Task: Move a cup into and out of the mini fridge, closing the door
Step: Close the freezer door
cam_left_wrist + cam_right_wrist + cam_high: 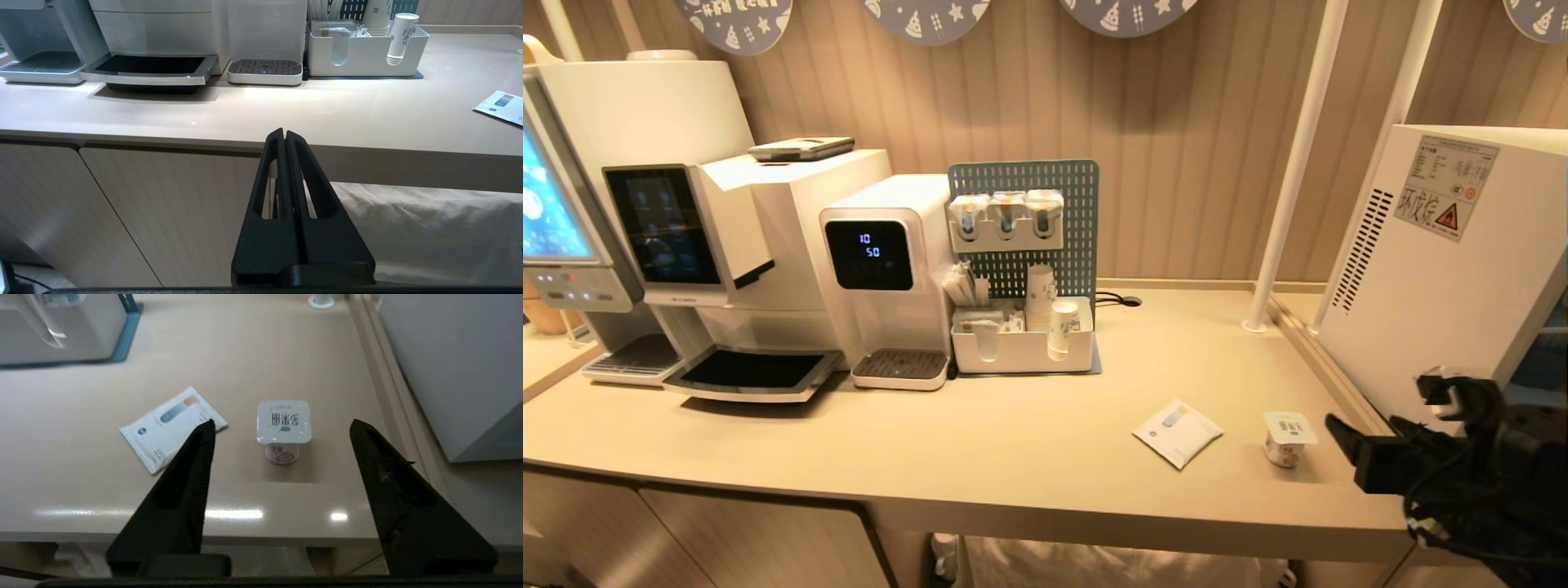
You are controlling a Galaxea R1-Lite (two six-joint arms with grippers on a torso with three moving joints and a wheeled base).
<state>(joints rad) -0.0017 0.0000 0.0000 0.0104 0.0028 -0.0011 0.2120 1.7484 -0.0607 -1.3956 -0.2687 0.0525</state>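
Right gripper [282, 428]: matte black, two long wedge-shaped fingers [179, 494] tapering to points. Right arm [1462, 465]: black, blocky wrist, black cables looped around it. Left gripper [284, 134]: same black plastic, each finger with elongated triangular cutout.

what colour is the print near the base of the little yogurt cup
Orange-brown, on the white cup, just under its square printed lid. The right wrist view shows it best.
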